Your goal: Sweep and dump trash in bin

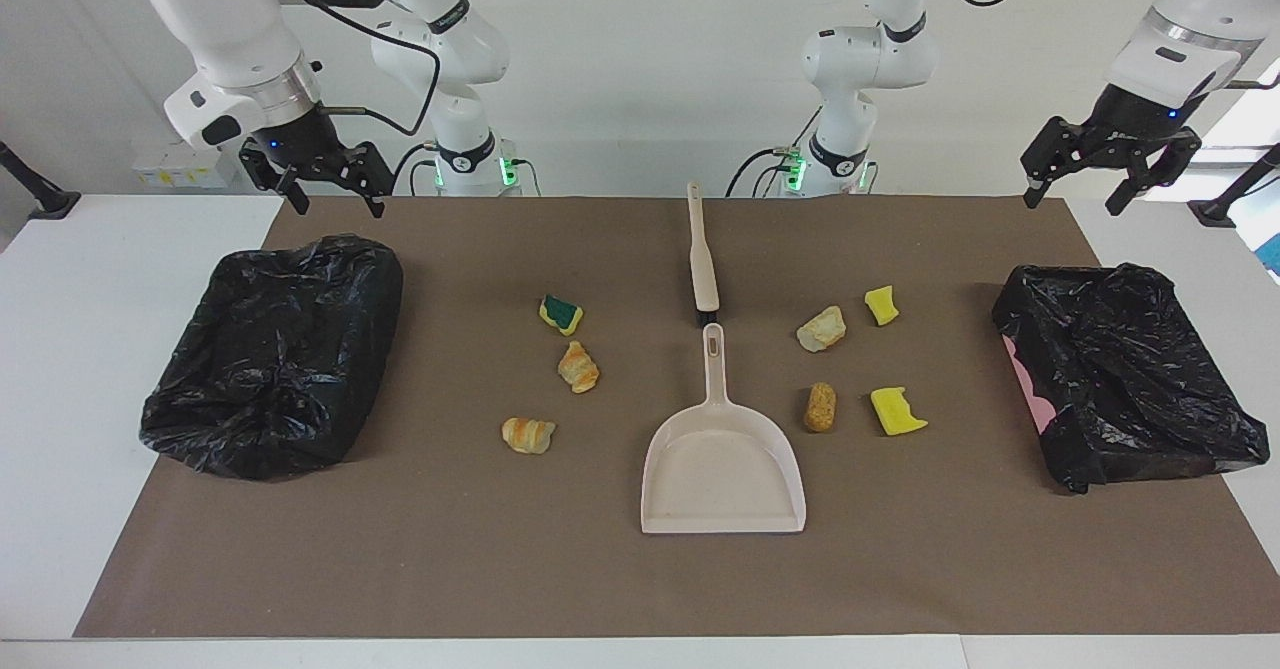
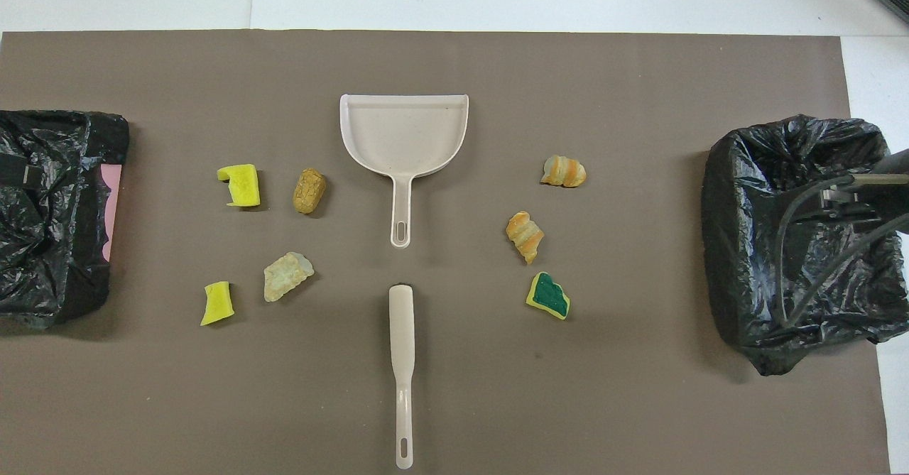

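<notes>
Both arms wait raised over the bins at the counter's two ends: the right gripper (image 1: 318, 181) hangs over the middle of the black-bagged bin (image 1: 275, 349) at its end, fingers spread and holding nothing; the left gripper (image 1: 1108, 169) is high above the other bagged bin (image 1: 1120, 369), fingers likewise apart and unloaded. Nearest the robots on the counter lies the brush (image 1: 702, 264), handle toward them; just past its bristle end is the dustpan (image 1: 722, 449), handle toward the brush, mouth facing away. Trash, all unswept, flanks the pan: toward the right arm's end the green-topped sponge (image 1: 561, 314), then a croissant (image 1: 578, 366), then a second croissant (image 1: 527, 435); toward the left arm's end a yellow sponge bit (image 1: 881, 305) and a pale bread lump (image 1: 821, 329), then a brown bread lump (image 1: 820, 407) and a larger yellow sponge (image 1: 897, 411). Risks, as judged: pan mouth points away from the brush, so it needs turning; light sponges may skitter off; croissants may roll; slack bags could snag the pan.
</notes>
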`<state>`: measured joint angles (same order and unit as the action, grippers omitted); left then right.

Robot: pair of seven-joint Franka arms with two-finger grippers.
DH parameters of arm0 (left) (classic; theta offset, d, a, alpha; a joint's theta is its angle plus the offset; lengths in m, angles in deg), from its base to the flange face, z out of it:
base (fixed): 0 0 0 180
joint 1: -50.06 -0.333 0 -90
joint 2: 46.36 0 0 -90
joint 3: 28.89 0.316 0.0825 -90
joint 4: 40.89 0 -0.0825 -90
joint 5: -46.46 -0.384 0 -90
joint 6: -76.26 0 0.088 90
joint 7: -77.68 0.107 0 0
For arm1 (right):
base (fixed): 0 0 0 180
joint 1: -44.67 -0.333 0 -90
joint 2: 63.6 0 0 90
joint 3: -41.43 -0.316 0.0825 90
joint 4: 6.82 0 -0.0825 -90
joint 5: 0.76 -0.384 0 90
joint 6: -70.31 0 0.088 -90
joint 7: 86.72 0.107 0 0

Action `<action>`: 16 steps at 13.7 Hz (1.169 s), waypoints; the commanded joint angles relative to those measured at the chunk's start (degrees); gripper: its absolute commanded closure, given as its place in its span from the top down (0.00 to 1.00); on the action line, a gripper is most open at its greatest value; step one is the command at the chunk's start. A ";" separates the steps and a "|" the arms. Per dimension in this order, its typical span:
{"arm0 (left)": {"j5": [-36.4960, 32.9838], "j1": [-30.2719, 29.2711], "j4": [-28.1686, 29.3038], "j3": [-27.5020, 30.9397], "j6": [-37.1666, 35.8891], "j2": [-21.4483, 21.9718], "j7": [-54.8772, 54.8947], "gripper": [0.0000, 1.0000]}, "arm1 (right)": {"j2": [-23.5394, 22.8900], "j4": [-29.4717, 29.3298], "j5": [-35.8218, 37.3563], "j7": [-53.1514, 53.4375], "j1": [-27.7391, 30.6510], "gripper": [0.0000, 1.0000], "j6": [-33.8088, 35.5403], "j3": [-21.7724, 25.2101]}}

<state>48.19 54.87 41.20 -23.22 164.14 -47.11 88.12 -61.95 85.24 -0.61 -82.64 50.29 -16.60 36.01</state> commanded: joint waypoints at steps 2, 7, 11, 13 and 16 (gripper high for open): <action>-0.76 -0.33 -0.61 -0.40 -1.13 0.14 -0.51 1.00 | 1.15 1.19 -0.24 0.40 1.50 1.00 -0.46 -0.02; -0.76 0.37 -0.09 -0.57 -1.31 0.66 -0.51 1.00 | 1.42 1.45 -0.68 0.40 1.07 1.00 -0.19 -0.11; -0.76 0.64 3.06 -1.01 -0.52 2.41 -0.60 1.00 | 1.60 1.63 -1.65 -0.99 0.54 1.00 -0.28 -0.72; -0.67 1.25 7.45 -1.54 0.36 5.13 -0.77 1.00 | 0.63 1.19 -1.73 -1.27 -1.22 1.00 -1.07 -0.81; -0.67 6.76 18.07 -1.80 4.21 10.92 -6.11 1.00 | -3.66 -1.09 -1.82 -0.40 -3.58 1.00 -1.42 -0.82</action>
<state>48.21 57.50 49.52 -25.26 164.30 -42.38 86.15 -62.63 85.22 -1.17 -82.94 47.76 -17.02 35.26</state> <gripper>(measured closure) 0.000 0.000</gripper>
